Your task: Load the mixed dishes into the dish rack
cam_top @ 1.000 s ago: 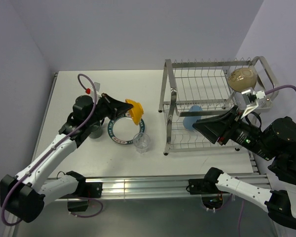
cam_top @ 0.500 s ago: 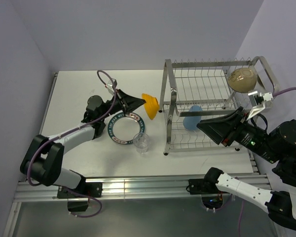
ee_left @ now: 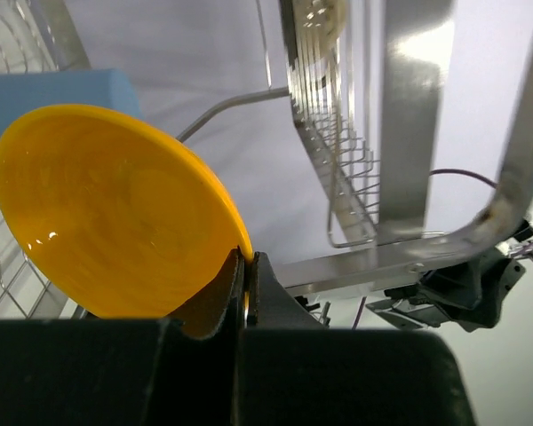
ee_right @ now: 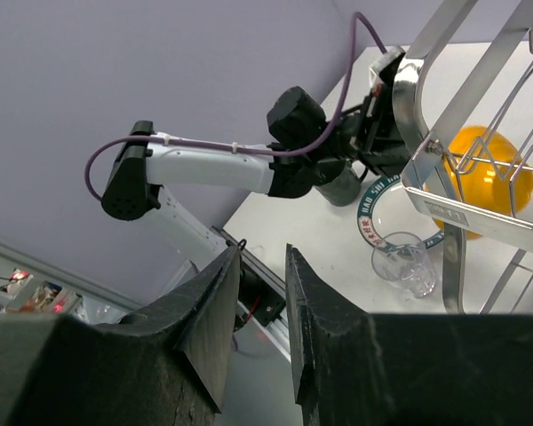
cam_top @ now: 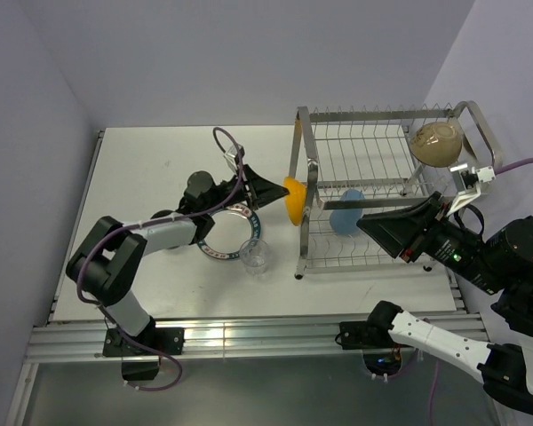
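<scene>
My left gripper (cam_top: 282, 189) is shut on the rim of the small orange bowl (cam_top: 294, 201), held on edge right at the left end posts of the dish rack (cam_top: 384, 133). In the left wrist view the fingertips pinch the bowl (ee_left: 115, 213) by its rim, with the rack frame (ee_left: 407, 133) just beyond. The beige bowl (cam_top: 436, 142) sits on the rack's upper tier. The light blue tumbler (cam_top: 346, 211) lies on the lower tier. The clear glass (cam_top: 255, 256) and the teal-rimmed plate (cam_top: 215, 238) are on the table. My right gripper (cam_top: 366, 227) hovers open and empty over the rack's front.
The left arm stretches across the table over the plate. In the right wrist view a dark cup shape (ee_right: 345, 189) shows under that arm, near the plate (ee_right: 371, 217) and the glass (ee_right: 405, 266). Walls close in at the left and behind.
The left arm has swung right, carrying the orange bowl from above the plate to the rack's left end. The right gripper's jaws have narrowed a little; that arm has barely moved.
</scene>
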